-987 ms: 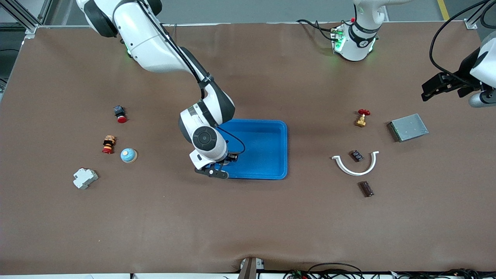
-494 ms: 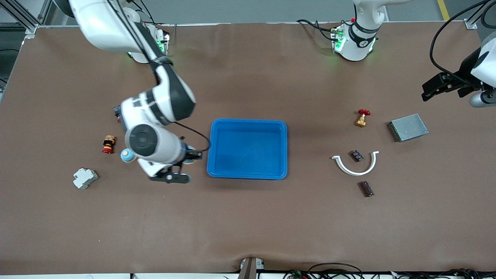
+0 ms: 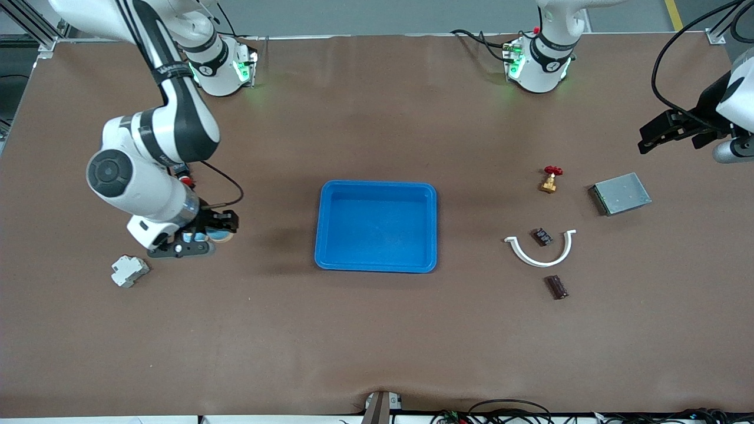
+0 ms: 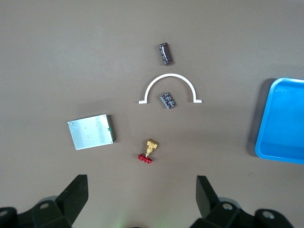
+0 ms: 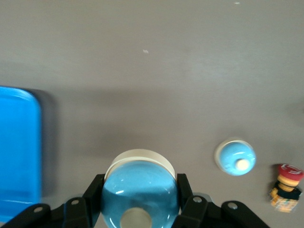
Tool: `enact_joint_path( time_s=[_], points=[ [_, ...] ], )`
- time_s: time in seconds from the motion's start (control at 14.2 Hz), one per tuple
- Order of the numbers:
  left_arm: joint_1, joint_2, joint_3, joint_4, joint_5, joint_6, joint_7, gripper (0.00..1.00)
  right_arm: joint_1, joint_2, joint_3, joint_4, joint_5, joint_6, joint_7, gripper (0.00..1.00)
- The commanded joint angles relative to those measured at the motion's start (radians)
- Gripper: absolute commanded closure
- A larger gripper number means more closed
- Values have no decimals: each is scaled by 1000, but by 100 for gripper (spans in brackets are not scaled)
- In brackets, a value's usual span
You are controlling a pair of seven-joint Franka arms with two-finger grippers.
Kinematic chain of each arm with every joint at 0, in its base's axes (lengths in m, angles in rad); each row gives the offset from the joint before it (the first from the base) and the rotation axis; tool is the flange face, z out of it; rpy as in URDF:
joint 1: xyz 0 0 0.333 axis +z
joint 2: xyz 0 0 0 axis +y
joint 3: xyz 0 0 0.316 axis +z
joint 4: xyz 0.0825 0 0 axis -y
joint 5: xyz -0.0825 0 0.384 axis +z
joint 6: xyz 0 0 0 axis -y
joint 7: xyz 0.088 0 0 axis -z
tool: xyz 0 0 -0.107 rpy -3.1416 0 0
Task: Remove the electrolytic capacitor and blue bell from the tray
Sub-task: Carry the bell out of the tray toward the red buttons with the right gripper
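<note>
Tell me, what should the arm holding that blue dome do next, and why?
Probably lower it to the table and let go. The right gripper is shut on the blue bell, already clear of the tray, above bare table beside another blue bell.

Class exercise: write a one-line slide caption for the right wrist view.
Right gripper shut on a blue bell above the table, a second blue bell and the blue tray below.

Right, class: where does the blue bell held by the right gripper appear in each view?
Front view: blue bell in the right gripper, over the table toward the right arm's end.
Left wrist view: not in it.
Right wrist view: bell clamped between the fingers.
Shared landmark: the blue tray.
</note>
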Motion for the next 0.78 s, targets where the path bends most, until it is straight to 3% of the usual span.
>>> enact_joint_path(
  time_s=[0.0, 0.71],
  points=[
    [-2, 5, 3, 10, -18, 8, 22, 0, -73, -41, 20, -124, -11, 91, -71, 100],
    [-2, 31, -1, 43, -20, 13, 24, 0, -87, 140, 26, -88, 8, 111, -71, 100]
  ],
)
